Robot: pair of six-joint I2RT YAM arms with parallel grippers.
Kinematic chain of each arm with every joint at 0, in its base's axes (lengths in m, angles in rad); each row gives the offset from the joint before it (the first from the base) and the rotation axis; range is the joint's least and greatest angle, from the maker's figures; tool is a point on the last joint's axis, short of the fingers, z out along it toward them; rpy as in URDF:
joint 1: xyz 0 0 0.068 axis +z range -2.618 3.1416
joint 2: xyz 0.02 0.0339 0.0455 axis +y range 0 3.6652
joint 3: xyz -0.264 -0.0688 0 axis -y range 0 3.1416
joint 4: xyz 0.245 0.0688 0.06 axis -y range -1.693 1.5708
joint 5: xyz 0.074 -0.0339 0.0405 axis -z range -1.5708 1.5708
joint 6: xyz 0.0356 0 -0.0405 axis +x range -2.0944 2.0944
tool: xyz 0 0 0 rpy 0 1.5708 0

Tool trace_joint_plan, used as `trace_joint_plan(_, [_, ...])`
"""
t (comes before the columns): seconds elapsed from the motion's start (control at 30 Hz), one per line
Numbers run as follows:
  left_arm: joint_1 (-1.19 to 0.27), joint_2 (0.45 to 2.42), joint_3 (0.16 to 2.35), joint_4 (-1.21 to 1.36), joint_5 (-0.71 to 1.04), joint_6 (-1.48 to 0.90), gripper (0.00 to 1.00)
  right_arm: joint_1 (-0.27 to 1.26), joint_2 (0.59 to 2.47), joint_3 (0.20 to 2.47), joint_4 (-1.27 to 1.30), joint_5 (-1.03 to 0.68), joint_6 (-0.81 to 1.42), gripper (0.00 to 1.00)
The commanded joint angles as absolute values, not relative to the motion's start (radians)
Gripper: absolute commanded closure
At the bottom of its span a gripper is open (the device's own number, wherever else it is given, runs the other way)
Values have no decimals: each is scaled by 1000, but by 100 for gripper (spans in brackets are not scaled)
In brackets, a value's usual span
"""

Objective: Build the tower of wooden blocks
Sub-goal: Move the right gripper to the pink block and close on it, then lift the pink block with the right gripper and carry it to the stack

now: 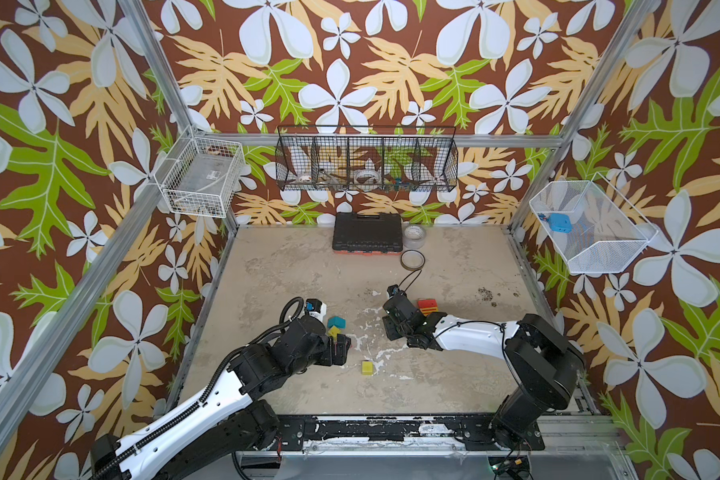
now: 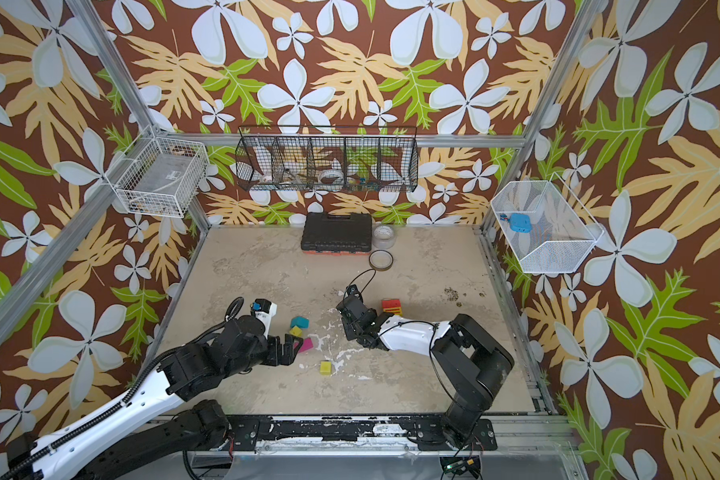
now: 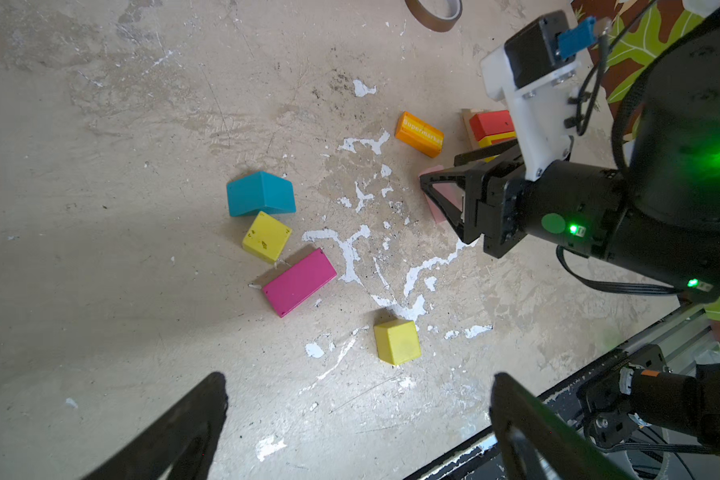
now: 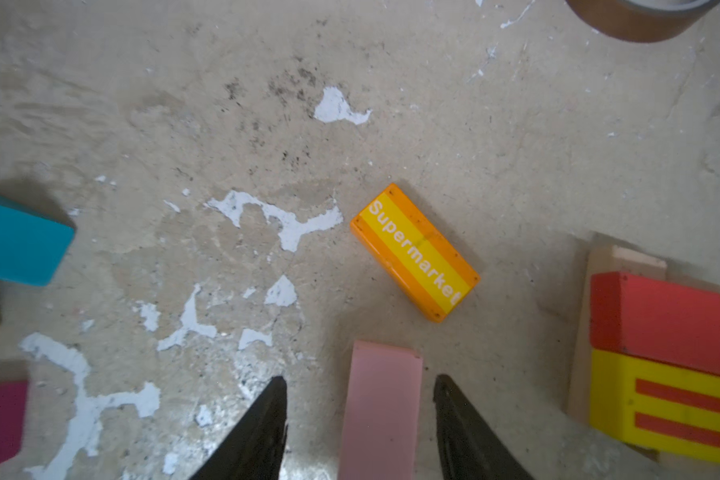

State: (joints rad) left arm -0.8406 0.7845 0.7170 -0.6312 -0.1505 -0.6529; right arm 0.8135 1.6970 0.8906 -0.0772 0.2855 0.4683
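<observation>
Now the right jaws straddle the pink block [image 4: 381,411] on the worktop [image 3: 100,124], gaps showing on both sides, just left of the red block [image 4: 661,316] and striped block [image 4: 657,411] on their plank [image 4: 618,259]. Centre them, pinch squarely and lift straight, clear of the orange block [image 4: 414,251]. Left jaws hang wide and empty by the magenta block [image 3: 299,282].

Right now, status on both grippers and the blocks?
Left gripper open, empty. Right gripper open, fingers straddling pink block, gaps both sides. Orange Supermarket block lies close, apart.
</observation>
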Motion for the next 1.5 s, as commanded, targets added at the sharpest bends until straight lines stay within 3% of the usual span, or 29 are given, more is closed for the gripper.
trace_joint_plan(0.0, [-839,777,716,-613,-146,-650,0,815,1706,891,-112,324,479,44])
trace_joint_plan(0.47, [-840,774,715,-613,-148,-653,0,818,1747,873,-97,286,494,49])
trace_joint_plan(0.97, [-839,778,713,-612,-144,-652,0,817,1702,846,-108,312,494,73])
trace_joint_plan(1.47, [-841,794,712,-612,-140,-653,0,779,1378,785,-178,339,434,84])
